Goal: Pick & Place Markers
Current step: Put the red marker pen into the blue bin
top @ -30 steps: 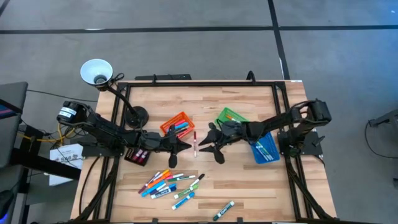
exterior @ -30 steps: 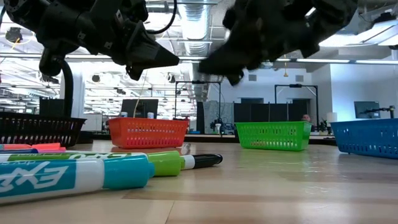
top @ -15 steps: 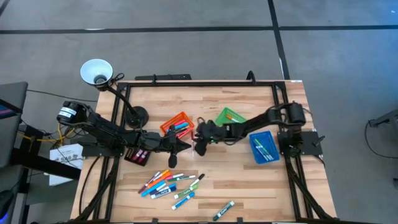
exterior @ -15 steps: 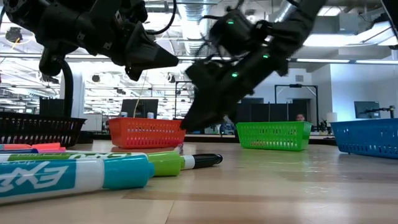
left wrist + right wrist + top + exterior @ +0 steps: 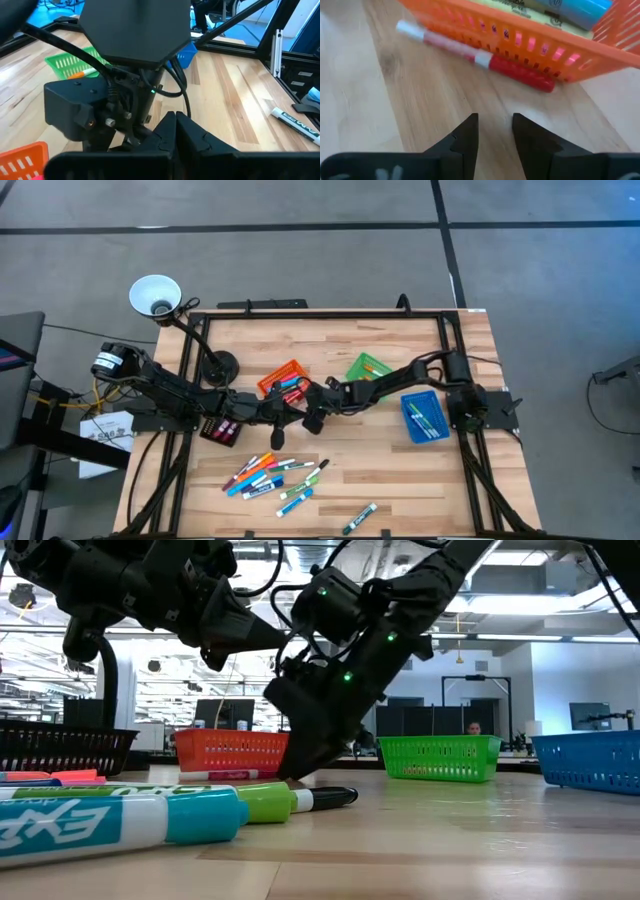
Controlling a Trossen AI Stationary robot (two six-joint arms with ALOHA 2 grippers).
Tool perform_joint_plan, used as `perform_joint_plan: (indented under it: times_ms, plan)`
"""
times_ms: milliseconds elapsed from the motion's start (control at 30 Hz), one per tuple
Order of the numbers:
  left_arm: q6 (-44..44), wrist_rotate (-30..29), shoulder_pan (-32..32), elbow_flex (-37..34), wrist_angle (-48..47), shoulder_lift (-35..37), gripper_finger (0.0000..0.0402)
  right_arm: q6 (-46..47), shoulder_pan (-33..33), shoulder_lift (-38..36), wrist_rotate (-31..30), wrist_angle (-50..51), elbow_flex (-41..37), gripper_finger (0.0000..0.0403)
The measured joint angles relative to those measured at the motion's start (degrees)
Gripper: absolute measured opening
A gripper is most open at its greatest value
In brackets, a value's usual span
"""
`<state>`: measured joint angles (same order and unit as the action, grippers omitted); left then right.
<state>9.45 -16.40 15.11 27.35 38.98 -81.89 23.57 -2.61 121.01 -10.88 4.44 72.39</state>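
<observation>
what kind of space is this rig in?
Probably a robotics lab or open workshop: exposed ceiling ducts, more black frame rigs behind, monitors along the back, and bare concrete floor around the table.

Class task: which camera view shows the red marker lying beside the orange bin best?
The right wrist view: the red marker lies unobstructed against the orange bin. The low view shows a sliver; in the high and left wrist views it cannot be made out.

An overhead camera looks straight down on the whole tabletop (image 5: 400, 460); a low one looks level across it into the room. Each wrist camera peers closely past its own pincer. Both the overhead and right-wrist views share the orange bin (image 5: 283, 378) (image 5: 530, 45).
</observation>
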Motion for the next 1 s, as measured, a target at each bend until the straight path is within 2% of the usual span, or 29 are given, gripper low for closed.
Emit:
perform_joint_plan:
  times_ms: [100,267,367,533,767,933,1000]
  plan:
    - [0.0,0.0,0.0,0.0,-0.1,0.0,0.0005,-3.3,-0.1,-1.8,0.9,2.4,-0.3,0.0114]
    - [0.0,0.3,0.0,0.0,-0.4,0.0,0.0005,-13.9,-1.9,-5.7,0.9,3.7,-0.2,0.0114]
    - [0.0,0.6,0.3,0.0,-1.1,0.0,0.0010,-16.0,-3.0,-5.7,0.8,3.8,-0.3,0.0114]
    - [1.8,0.6,1.2,0.0,-3.5,0.0,0.0043,-19.9,-3.8,-5.5,0.6,1.0,-0.3,0.0114]
    - [2.0,-1.5,2.8,0.0,-3.4,0.0,0.0096,-33.4,-3.1,-5.5,0.6,-2.3,-0.3,0.0114]
    - [1.9,-1.6,2.6,0.0,-3.3,0.0,0.0101,-33.4,-1.5,-5.4,5.7,-3.4,-0.3,0.0114]
    - [1.9,-1.6,2.6,0.0,-3.1,0.0,0.0100,-32.2,-1.0,-5.4,6.0,-3.4,-0.3,0.0114]
